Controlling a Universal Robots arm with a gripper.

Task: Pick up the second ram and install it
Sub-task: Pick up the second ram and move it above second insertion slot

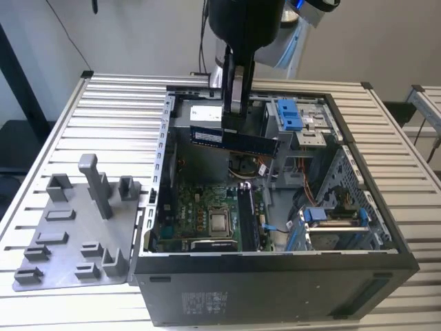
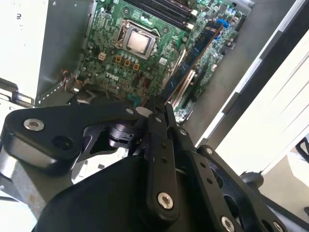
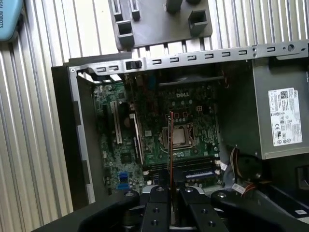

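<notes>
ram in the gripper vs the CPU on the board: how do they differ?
Shape: the second ram is a long thin strip; the CPU is a square. Colour: the ram is dark, the CPU silvery. Pose: the gripper holds the ram on edge above the motherboard; the CPU lies flat on it. Both sit within the open case's outline.

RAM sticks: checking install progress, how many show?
2. One dark green circuit-board stick hangs in the pincer above the open black case; another stick looks seated beside the silver processor. More may be hidden.
</notes>
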